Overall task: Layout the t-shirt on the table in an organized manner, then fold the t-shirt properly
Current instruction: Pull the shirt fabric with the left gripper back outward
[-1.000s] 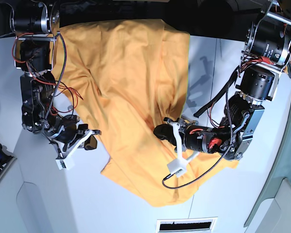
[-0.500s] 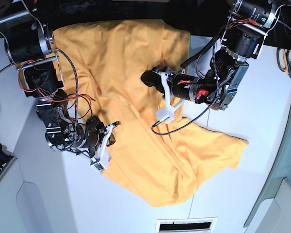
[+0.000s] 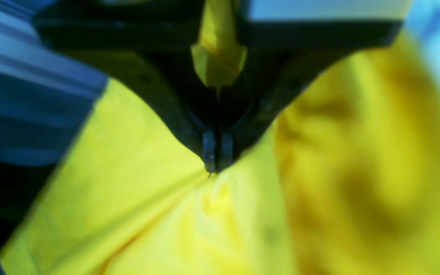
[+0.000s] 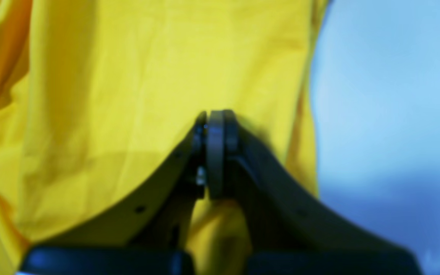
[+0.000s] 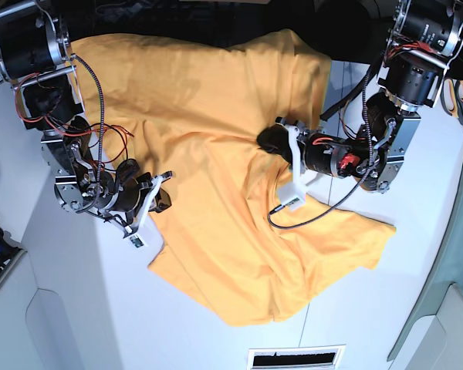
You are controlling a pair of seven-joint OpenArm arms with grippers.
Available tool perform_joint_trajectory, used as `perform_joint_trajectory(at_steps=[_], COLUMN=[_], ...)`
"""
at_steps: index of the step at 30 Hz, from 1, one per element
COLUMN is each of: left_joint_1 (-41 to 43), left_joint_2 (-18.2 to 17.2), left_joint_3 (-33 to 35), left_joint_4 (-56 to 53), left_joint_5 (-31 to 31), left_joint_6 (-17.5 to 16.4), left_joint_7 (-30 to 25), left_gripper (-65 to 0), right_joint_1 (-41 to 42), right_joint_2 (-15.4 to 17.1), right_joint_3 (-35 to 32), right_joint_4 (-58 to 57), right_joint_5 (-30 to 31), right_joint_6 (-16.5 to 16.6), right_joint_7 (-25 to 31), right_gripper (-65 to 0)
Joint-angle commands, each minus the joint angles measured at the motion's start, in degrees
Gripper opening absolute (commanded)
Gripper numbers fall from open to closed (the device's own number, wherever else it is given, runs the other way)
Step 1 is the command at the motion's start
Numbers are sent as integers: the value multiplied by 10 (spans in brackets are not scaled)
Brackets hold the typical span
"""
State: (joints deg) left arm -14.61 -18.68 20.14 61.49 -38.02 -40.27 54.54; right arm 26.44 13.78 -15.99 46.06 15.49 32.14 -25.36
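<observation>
The t-shirt (image 5: 216, 177) lay rumpled across the table (image 5: 62, 308), with no print or writing readable on it. The left gripper (image 5: 268, 140) pinched cloth near its middle; the right gripper (image 5: 162, 202) was clenched on its side edge

Dark space (image 5: 216, 19) lies behind; a slotted vent (image 5: 296, 358) sits at the near edge.

Two black metal arms carry red wiring and looped black cables — bare joints, exposed motors. Each ends in white plastic brackets.
</observation>
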Motion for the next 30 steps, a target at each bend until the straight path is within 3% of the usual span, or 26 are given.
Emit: perform_joint_trajectory(at_steps=[1, 5, 11, 16, 20, 25, 30], left_joint_1=[-17, -54, -125, -175, -191, -208, -201], left_joint_2=[-12, -14, 3, 43, 54, 51, 24], left_joint_3=[-2, -2, -2, -2, -2, -2, -2], left_joint_4=[2, -19, -110, -177, -179, -153, -94], left_joint_5=[52, 96, 119, 131, 128, 31, -62], left_joint_6=[26, 41, 64, 64, 62, 31, 14], left_joint_7=[8, -13, -57, -66, -63, -9, 33], left_gripper=[-650, -650, -650, -650, -650, -650, -649], right_joint_1=[-3, -47, -162, -245, -263, -239, -195], right_joint_2=[17, 38, 43, 40, 25, 17, 17], right_joint_3=[2, 2, 3, 8, 45, 129, 201], right_joint_4=[8, 59, 184, 282, 335, 346, 341], right_joint_5=[-13, 29, 80, 80, 76, 77, 76], right_joint_6=[-9, -9, -9, -9, -24, -24, -34], right_joint_7=[-36, -70, -107, -107, -107, -106, -107], right_gripper=[-650, -650, -650, -650, -650, -650, -650])
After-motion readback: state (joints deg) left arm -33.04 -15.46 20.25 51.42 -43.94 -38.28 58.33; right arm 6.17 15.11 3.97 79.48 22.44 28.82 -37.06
